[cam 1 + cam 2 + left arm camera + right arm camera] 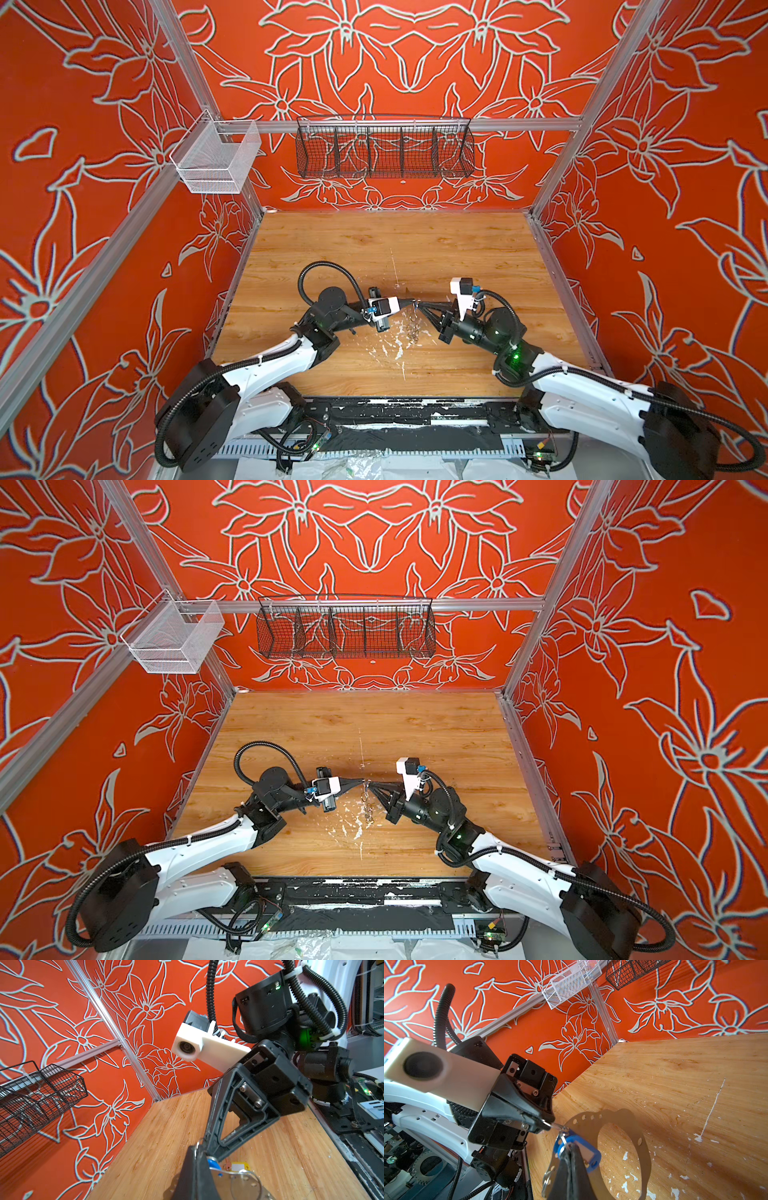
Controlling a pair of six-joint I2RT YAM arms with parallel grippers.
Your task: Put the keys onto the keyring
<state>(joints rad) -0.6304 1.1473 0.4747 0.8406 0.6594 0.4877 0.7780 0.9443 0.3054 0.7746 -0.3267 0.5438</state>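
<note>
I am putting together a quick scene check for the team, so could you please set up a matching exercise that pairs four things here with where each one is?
Things:
1. blue tag
2. yellow tag
3. black wire basket
4. white mesh basket

Places:
a. hung on the rail across the back wall
b. up where the left gripper and right gripper meet
c. hung on the left side rail, near the back corner
d. hanging just below the gripper tips, above the wooden table

Pairs: 1-b, 2-d, 3-a, 4-c
</note>
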